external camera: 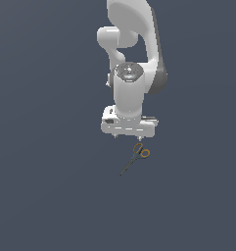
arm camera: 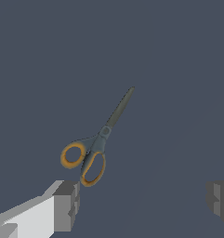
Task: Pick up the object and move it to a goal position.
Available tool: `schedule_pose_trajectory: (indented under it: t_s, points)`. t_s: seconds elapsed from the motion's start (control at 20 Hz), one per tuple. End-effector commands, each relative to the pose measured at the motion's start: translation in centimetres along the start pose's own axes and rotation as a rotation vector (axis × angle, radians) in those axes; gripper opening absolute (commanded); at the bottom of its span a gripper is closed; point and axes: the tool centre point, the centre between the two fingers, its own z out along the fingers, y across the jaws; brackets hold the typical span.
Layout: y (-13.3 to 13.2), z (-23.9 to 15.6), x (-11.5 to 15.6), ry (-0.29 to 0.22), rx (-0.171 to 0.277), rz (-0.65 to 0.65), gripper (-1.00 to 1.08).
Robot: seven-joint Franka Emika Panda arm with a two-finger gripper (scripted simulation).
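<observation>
From the side, the white arm [external camera: 131,63] hangs down over a flat, dark blue-grey floor [external camera: 41,196], its wrist block squared off low and its gripper [external camera: 128,138] tucked beneath, so that only small nubs of the fingertips peek out under the block. From here I cannot judge how wide they stand. The scissors [external camera: 137,156] lie on the floor just below the block and a little toward the exterior view's right, orange rings nearest the gripper, thin blades running away down toward the exterior view's left.

The wrist view settles what the side view hides. One grey finger pad [arm camera: 67,204] on its white finger shows at one edge and the other pad at the far edge, with a wide stretch of bare floor [arm camera: 178,69] between them: the gripper [arm camera: 143,202] is spread wide and holds nothing. The scissors [arm camera: 97,144] lie flat, blades closed together into one dark point, the two orange rings splayed slightly. They sit off centre, with the rings close by the first pad but not touching it, and the blades pointing away from the fingers.

The floor is one even colour everywhere, with no seams, edges or walls in sight, only a faint soft shadow under the scissors.
</observation>
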Motion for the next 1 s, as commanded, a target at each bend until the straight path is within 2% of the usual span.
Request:
schedule_pose_trajectory:
  t_s: [0.0, 0.95]
  points:
    - [-0.2, 0.6, 0.1, -0.003, -0.001, 0.045, 1.0]
    - [-1.9, 6.7, 1.2, -0.015, -0.03, 0.515, 1.0]
